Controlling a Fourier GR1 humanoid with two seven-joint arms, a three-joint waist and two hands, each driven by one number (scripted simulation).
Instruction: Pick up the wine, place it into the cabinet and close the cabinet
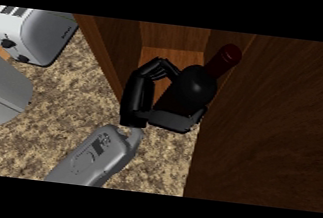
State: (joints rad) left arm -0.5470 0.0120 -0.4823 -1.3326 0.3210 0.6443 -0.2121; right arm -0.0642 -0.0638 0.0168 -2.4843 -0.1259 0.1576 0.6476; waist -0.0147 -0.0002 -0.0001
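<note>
A grey forearm [92, 156] with a rounded metallic casing is showing dark markings along its top (possibly vents or a label). Its black hand [143, 110] is showing slender segmented fingers [154, 70] and a blocky palm.

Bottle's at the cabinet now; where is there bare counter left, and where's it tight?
Bare speckled counter lies between the toaster, the cabinet's side wall and the forearm. It is crowded in the cabinet opening, where the hand and the wine bottle sit beside the open door.
</note>
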